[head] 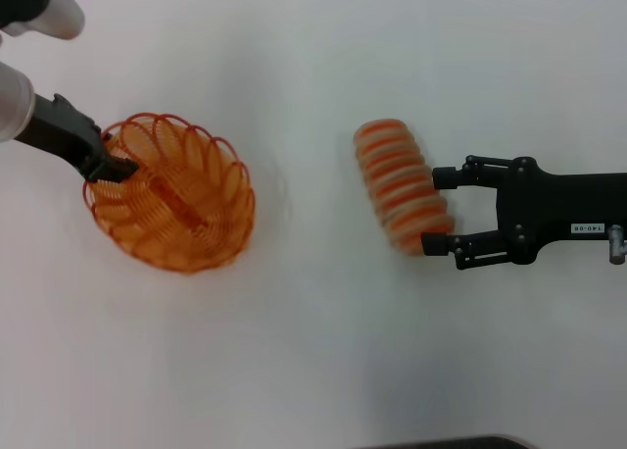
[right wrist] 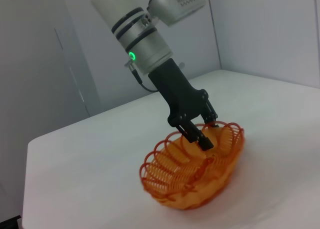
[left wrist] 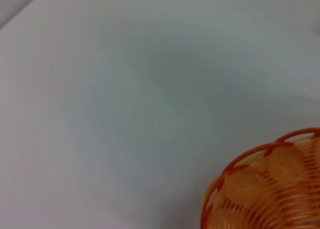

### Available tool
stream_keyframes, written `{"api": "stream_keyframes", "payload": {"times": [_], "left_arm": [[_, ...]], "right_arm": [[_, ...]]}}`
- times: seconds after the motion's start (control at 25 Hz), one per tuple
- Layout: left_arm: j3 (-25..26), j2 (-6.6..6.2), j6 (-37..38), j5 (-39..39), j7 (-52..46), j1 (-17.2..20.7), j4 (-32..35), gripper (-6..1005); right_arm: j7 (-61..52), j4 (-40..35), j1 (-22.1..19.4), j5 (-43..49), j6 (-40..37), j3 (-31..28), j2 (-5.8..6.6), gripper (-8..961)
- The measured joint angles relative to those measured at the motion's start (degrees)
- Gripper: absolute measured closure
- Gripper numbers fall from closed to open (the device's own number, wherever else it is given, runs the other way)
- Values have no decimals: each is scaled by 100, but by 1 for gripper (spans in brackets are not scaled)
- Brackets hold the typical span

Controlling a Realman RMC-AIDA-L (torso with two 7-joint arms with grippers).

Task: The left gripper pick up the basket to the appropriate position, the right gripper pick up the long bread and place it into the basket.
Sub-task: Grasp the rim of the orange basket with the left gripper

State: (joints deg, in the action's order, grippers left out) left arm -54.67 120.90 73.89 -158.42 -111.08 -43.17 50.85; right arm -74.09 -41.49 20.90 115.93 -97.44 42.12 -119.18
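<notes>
Left gripper [head: 110, 167] closing around basket [head: 186, 209] rim at table's left. Right gripper [head: 441, 209] spread wide, hovering above and beside long bread [head: 400, 182] end on white table [head: 313, 351], grasp not yet made.

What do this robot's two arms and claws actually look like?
The left gripper is a plain black two-fingered claw on a silver-white arm with black bands, a glowing green ring and a thin cable. The right gripper is black too, with linked parallel fingers and a small white label.
</notes>
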Motion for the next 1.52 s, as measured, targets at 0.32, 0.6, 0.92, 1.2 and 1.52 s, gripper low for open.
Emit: {"api": "stream_keyframes", "payload": {"times": [0.32, 0.6, 0.92, 1.2, 1.52], "left_arm": [[101, 64, -32, -67, -38, -27, 53, 670], [281, 68, 64, -56, -246, -59, 97, 778], [444, 6, 236, -57, -1374, -78, 377, 821], [1247, -96, 919, -44, -2494, -133, 450, 887], [1888, -21, 1030, 128, -2862, 144, 462, 926]], "right_arm": [[0, 0, 18, 0, 19, -10, 0, 31], [0, 0, 19, -16, 30, -11, 0, 33], [-1, 0, 27, -27, 33, -63, 0, 35], [-157, 3, 39, -27, 98, -161, 3, 37], [-167, 9, 62, -26, 211, -215, 0, 39]]}}
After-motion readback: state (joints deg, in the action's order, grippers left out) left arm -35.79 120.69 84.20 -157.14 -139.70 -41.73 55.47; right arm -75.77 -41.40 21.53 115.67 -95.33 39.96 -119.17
